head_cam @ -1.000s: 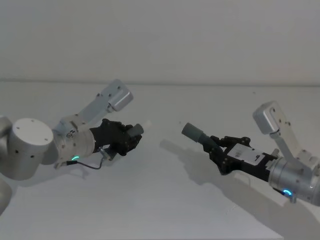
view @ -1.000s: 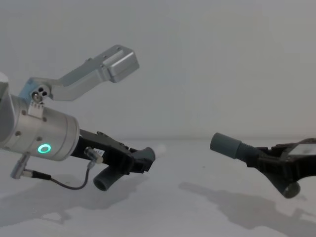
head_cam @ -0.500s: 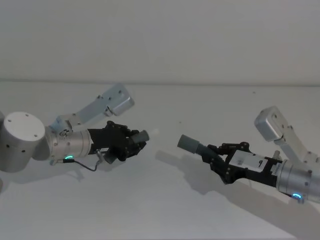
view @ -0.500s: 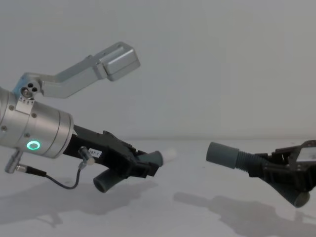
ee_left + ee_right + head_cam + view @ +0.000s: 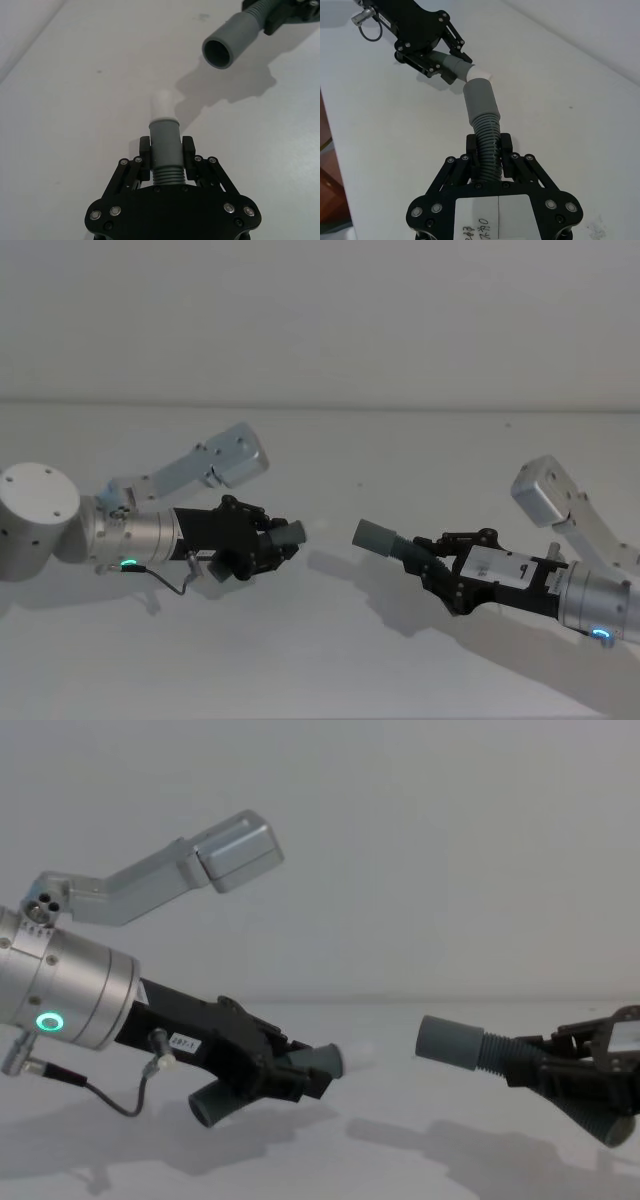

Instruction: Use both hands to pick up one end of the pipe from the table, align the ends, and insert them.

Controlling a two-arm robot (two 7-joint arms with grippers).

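Note:
Both pipe pieces are held above the white table (image 5: 320,670). My left gripper (image 5: 268,540) is shut on the smooth collar of one dark grey piece (image 5: 165,142), whose pale tip (image 5: 163,104) points toward the other piece. My right gripper (image 5: 440,562) is shut on the corrugated part of the second piece (image 5: 487,145). That piece's smooth socket collar (image 5: 373,536) faces the tip, its open mouth (image 5: 218,51) showing in the left wrist view. A short gap separates the two ends (image 5: 358,1057), and they are not quite in line. The first piece's lower end (image 5: 207,1104) hangs below the left gripper (image 5: 285,1072).
A plain pale wall (image 5: 320,320) rises behind the table's far edge. A thin cable (image 5: 110,1098) loops under the left wrist. A brown floor strip (image 5: 330,200) lies beyond the table's edge in the right wrist view.
Both arms have moved inward and lower, bringing the pale tip and the socket collar closer together. The left piece now points more directly at the socket.

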